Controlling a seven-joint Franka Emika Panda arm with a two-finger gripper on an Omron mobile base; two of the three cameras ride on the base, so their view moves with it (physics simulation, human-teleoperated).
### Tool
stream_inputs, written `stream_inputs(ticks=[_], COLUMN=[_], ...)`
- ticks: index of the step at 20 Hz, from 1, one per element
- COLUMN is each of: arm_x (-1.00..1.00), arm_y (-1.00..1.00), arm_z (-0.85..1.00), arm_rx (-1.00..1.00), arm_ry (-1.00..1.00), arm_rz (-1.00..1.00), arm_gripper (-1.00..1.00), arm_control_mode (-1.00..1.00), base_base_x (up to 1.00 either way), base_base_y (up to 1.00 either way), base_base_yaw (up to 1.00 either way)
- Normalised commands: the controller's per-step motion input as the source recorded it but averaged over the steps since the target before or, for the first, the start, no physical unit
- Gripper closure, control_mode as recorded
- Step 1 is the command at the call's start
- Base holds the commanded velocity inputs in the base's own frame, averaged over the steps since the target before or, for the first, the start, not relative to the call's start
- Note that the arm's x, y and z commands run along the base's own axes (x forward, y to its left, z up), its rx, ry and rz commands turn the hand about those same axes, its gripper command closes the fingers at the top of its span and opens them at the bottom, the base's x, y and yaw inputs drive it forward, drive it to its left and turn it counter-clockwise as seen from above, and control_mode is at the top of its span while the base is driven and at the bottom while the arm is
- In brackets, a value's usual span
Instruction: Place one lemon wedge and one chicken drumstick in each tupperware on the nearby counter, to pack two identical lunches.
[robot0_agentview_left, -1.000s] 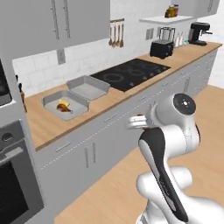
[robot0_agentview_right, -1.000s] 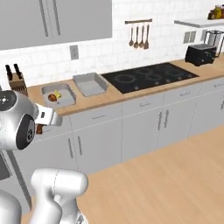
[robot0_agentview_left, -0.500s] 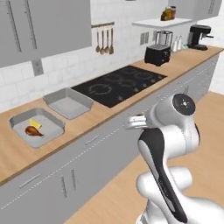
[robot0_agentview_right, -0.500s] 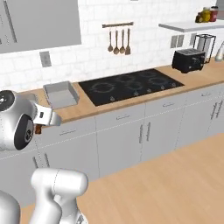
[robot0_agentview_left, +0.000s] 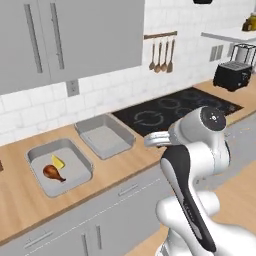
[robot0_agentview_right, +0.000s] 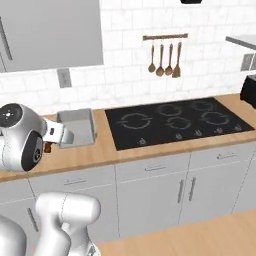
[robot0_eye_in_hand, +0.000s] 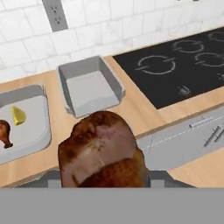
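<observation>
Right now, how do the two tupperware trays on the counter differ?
The left tupperware holds a chicken drumstick and a lemon wedge; the right tupperware holds nothing. The left one sits farther from the black cooktop; the right one lies beside it. Both are grey, lidless and rectangular.

My views are bright and evenly lit, with soft, faint shadows. Rendered edges look slightly coarse; no glare.
</observation>
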Motion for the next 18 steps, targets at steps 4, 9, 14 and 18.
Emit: stream_inputs(ticks=[4,9,14,18], arm_x=[0.0,0.6,1.0,1.0], arm_y=[0.0,0.01,0.23,0.3], arm_z=[0.0,-0.38,-0.98,-0.56], arm_rx=[0.0,0.0,-0.01,-0.1], arm_ry=[0.0,0.13,0.23,-0.01], arm_rz=[0.0,0.09,0.08,0.01], arm_gripper=[1.0,1.0,1.0,1.0], arm_control_mode=[1.0,-1.0,-1.0,-1.0], base_base_x=[1.0,0.4,0.0,0.0], base_base_y=[-0.13,0.0,0.0,0.0], base_base_yaw=[0.36,0.07,0.0,0.0])
